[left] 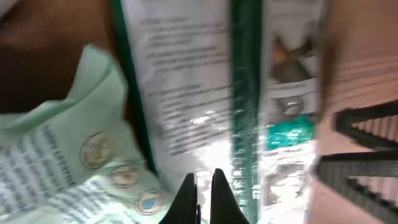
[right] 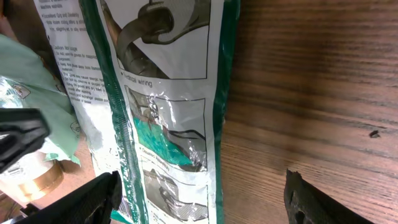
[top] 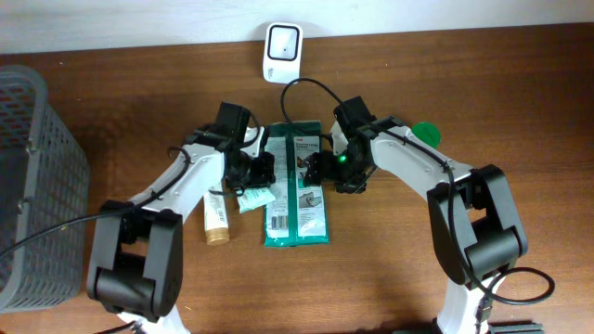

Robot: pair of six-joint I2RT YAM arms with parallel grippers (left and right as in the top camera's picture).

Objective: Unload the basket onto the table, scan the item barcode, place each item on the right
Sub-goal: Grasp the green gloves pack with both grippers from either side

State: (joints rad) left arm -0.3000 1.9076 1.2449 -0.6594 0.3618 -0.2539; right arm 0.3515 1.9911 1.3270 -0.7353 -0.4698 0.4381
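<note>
The green-and-white pouch [top: 297, 211] is lying flat in the middle of the counter [top: 464, 74], its long axis running from the white scanner [top: 281, 52] at the far edge toward the near edge. Its print and picture panels are facing up, the lettering too small to read. A pale green sachet [top: 252, 197] and a gold-capped tube [top: 216, 223] are crowding its left side. The left pincer [left: 203, 186] is hovering pressed together over it; the right pincer [right: 202, 199] is hanging spread wide across its right edge.

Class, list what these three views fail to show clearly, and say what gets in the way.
Barcode on the green-and-white plastic packet: none readable; overhead print too small, left wrist view blurred.
Round green object: overhead, partly hidden behind the right arm.
Grey mesh basket: overhead, cut off by left edge.
</note>
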